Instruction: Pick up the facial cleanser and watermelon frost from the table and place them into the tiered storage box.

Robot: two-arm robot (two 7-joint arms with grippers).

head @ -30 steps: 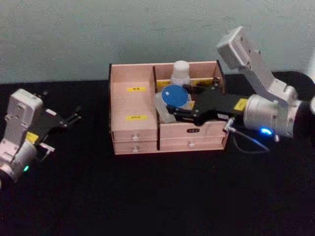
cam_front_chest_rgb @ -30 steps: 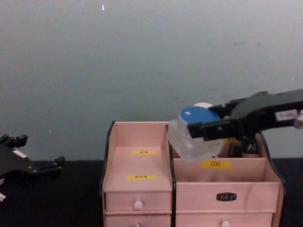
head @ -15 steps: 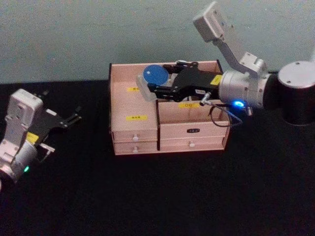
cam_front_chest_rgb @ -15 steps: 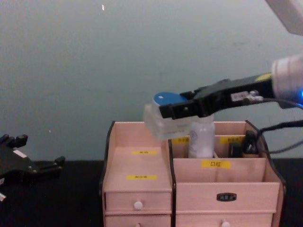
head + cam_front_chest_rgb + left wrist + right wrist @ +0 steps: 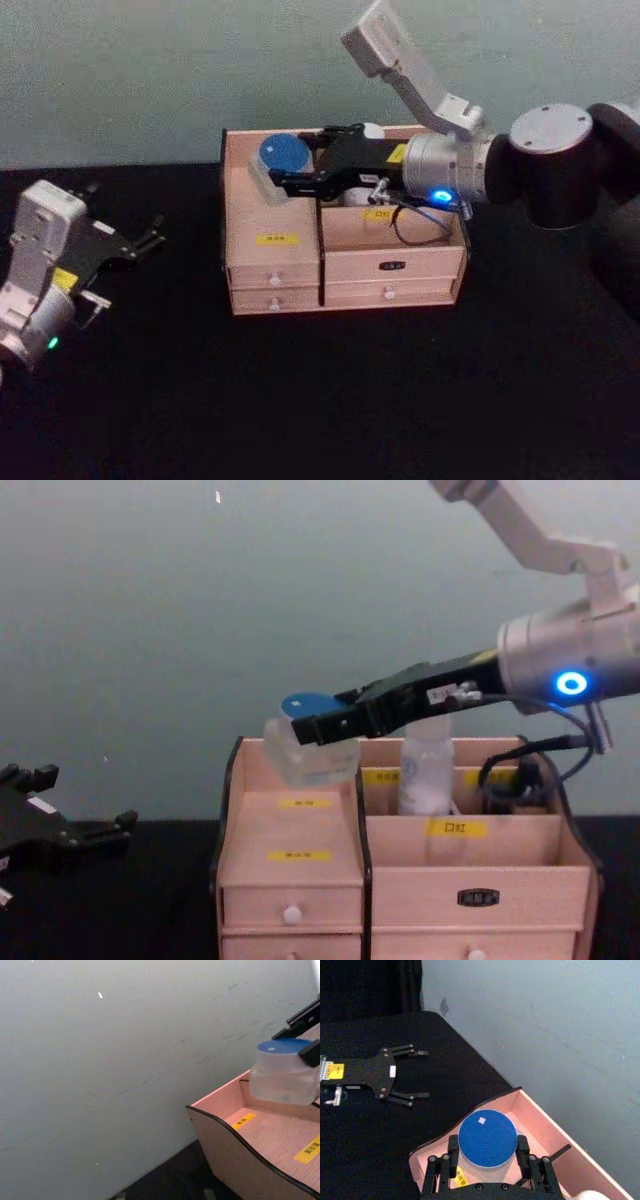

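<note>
The jar, a clear tub with a round blue lid, hangs in the air above the rear left compartment of the storage box, clear of the wood beneath it. It is pinched at its sides between the black jaws of the right gripper, which reaches in level from the robot's right across the top of the box. In the chest view the jar sits at the height of the box's top rim, and the right gripper clamps it just under the lid. The right wrist view looks straight down on the blue lid, with black fingers pressed to either side. In the left wrist view the jar floats over the pink floor of the compartment, above a small yellow label.

A white bottle stands upright in the rear right compartment of the box, behind the gripper's arm. Yellow labels mark the stepped shelves, and white-knobbed drawers run along the box's front. The box rests on a black table before a pale grey-green wall.

The left gripper lies well apart at the robot's left, low over the table, its jaws spread wide and holding nothing.
</note>
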